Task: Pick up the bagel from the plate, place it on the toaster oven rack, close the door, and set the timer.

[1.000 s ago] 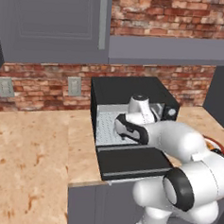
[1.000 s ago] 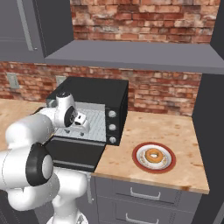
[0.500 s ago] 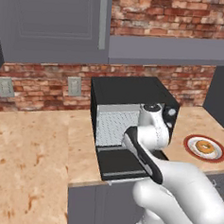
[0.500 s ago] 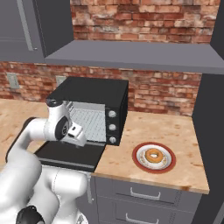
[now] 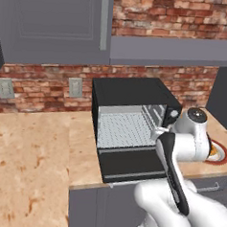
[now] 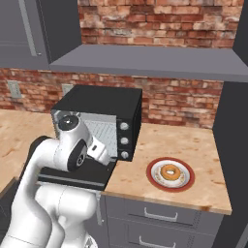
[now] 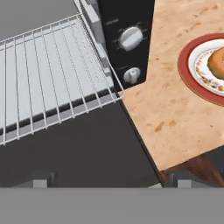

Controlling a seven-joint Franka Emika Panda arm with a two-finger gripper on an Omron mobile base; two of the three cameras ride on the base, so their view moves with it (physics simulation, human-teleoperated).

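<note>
The black toaster oven (image 5: 131,90) stands on the counter with its door (image 5: 131,165) folded down flat. Its silver wire rack (image 7: 52,78) is bare, and the rack's front edge reaches out over the door (image 7: 74,148). My gripper (image 7: 111,184) hovers open above the door's right end with nothing between its fingers; it is beside the oven's knobs (image 7: 131,37). To the right, on the counter, a brown bagel (image 6: 170,172) lies on the white, red-rimmed plate (image 6: 186,180). In the left base view my arm hides most of the plate (image 5: 222,155).
Wooden counter (image 6: 160,145) lies between the oven and the plate. A brick wall (image 6: 179,104) runs behind it and a grey shelf (image 6: 145,63) hangs above the oven. A dark tall panel (image 6: 235,145) bounds the counter on the right. Drawers (image 6: 160,218) sit below.
My arm has drawn back out of the oven mouth and swung right, so the hand now looks down on the door's right end, the knobs and the plate. The oven and the plate stayed put.
</note>
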